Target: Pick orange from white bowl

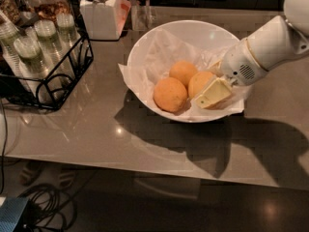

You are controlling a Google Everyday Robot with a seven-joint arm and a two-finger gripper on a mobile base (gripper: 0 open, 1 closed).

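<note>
The white bowl point(145, 47), lined with crumpled white paper, sits on the grey counter and holds three oranges. The palest orange point(197, 81) lies at the right of the group. A deeper reddish one point(170, 94) lies front left and a smaller-looking one point(183, 71) lies behind. My gripper point(207, 84) reaches into the bowl from the right, on a white arm point(265, 47). It sits right at the pale orange, against its right side, low in the bowl.
A black wire rack point(46, 66) with several lidded cups stands at the left. A white jar point(100, 11) stands behind it, left of the bowl. The counter's front edge runs below the bowl, with cables on the floor.
</note>
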